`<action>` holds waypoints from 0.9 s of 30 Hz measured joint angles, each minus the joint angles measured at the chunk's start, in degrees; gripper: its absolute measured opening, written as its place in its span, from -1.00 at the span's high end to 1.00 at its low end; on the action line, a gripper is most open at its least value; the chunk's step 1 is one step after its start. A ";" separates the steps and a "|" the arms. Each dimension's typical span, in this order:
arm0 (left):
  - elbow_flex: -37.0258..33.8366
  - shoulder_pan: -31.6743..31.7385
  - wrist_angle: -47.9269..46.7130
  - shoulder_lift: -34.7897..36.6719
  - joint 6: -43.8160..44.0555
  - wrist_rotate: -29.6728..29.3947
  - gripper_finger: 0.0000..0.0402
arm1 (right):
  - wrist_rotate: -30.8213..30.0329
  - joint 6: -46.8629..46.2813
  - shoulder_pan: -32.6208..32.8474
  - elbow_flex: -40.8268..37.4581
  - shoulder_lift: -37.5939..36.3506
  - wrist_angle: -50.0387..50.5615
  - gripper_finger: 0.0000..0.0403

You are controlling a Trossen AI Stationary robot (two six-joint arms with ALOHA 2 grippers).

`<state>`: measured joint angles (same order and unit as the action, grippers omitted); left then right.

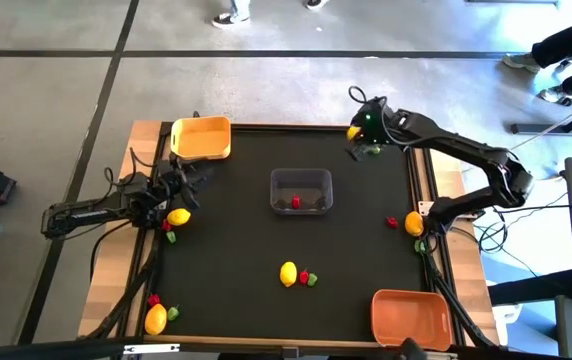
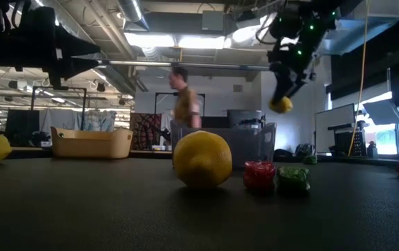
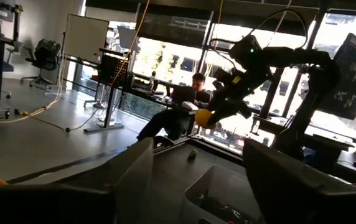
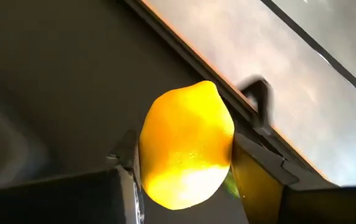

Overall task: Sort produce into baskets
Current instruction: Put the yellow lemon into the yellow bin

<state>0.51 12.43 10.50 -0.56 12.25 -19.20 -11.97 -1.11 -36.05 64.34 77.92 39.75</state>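
My right gripper (image 1: 358, 130) is up over the table's far right corner, shut on a yellow lemon (image 4: 187, 146), well above the table in the low view (image 2: 280, 104). A green piece (image 1: 371, 150) lies below it. My left gripper (image 1: 191, 178) is open and empty at the table's left side, beside a lemon (image 1: 178, 216) and a red piece (image 1: 169, 227). The yellow basket (image 1: 201, 138) stands far left. The clear basket (image 1: 301, 190) is mid-table with a red piece in it. The orange basket (image 1: 411, 315) is near right. My right gripper pinches the lemon's two opposite sides (image 4: 150, 155) between its two fingers (image 4: 259, 168). In the low view the fingers come from above, pointing down, with the lemon at their free ends. The lemon is lifted clear of the table.
A lemon (image 1: 288, 273) with a red (image 1: 304, 276) and a green piece (image 1: 313, 281) lies near the middle front. Another lemon (image 1: 414, 224) and a red piece (image 1: 393, 222) lie at the right edge, and a lemon (image 1: 156, 319) at the near left corner. A person (image 2: 184, 97) stands beyond the table.
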 joint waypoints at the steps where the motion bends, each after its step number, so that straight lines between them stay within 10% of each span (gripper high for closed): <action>1: 0.00 0.00 0.00 -0.01 0.46 0.20 -0.31 | 0.93 0.03 0.75 0.00 -0.08 -1.16 0.23; 27: 9.38 -0.04 9.49 -23.54 -1.10 3.72 -0.42 | 14.42 0.16 13.41 0.00 -0.08 -28.89 0.23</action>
<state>9.89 12.38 19.99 -24.09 11.15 -15.49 2.44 -0.95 -22.64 64.34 77.84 10.86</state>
